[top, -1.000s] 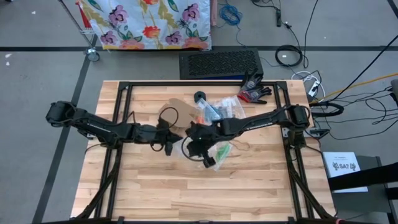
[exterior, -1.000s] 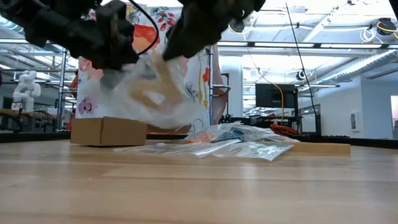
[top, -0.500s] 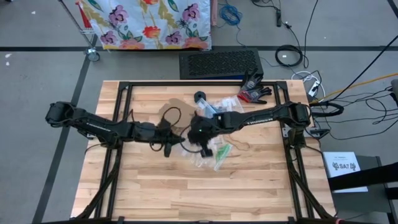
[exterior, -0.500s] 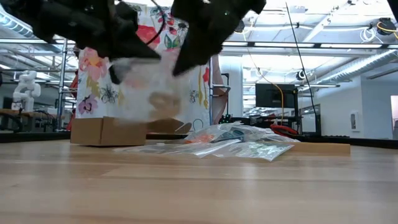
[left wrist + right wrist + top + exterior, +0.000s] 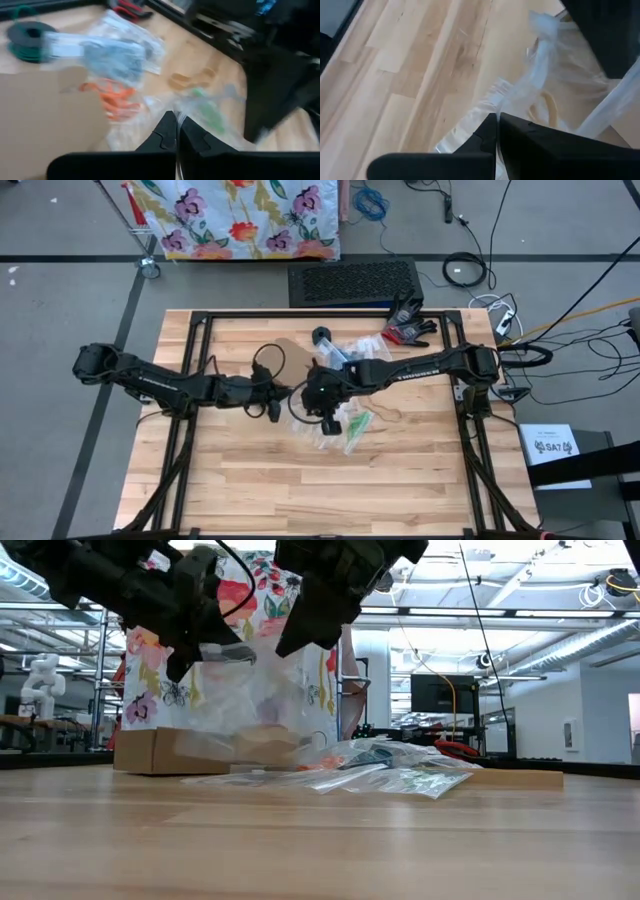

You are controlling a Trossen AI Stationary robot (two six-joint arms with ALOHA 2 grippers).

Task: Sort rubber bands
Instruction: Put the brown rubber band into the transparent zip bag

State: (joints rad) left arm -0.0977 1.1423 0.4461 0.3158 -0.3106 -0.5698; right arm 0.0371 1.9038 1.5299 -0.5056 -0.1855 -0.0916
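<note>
A clear plastic bag (image 5: 250, 700) hangs in the air between my two grippers, with a tan rubber band (image 5: 547, 107) inside it. My left gripper (image 5: 276, 396) is shut on the bag's left side and my right gripper (image 5: 312, 398) on its right side, both above the table's middle. On the table lie more clear bags with orange rubber bands (image 5: 117, 97), green ones (image 5: 207, 110), tan ones (image 5: 187, 80) and blue-grey ones (image 5: 112, 60). My left gripper pinches the bag's thin top edge (image 5: 181, 120) between its two fingers, coming from the table's left and slanting a little down. The bag hangs below (image 5: 215, 690). My right gripper pinches a bunched edge of the bag (image 5: 496, 107) between its two fingers, slanting down from the table's right. The film runs from it to my left gripper and sags below both.
A pile of clear bags (image 5: 352, 355) lies right of centre toward the far edge, and a green-filled bag (image 5: 357, 425) lies under my right arm. A cardboard piece (image 5: 285, 352), a dark spool (image 5: 322, 335) and red-black gloves (image 5: 408, 325) lie near the far edge.
My right gripper has rolled at the wrist and gone a little toward the far edge and my left gripper. The bag, stretched and bunched high between the grippers, now hangs lower and looser below them.
</note>
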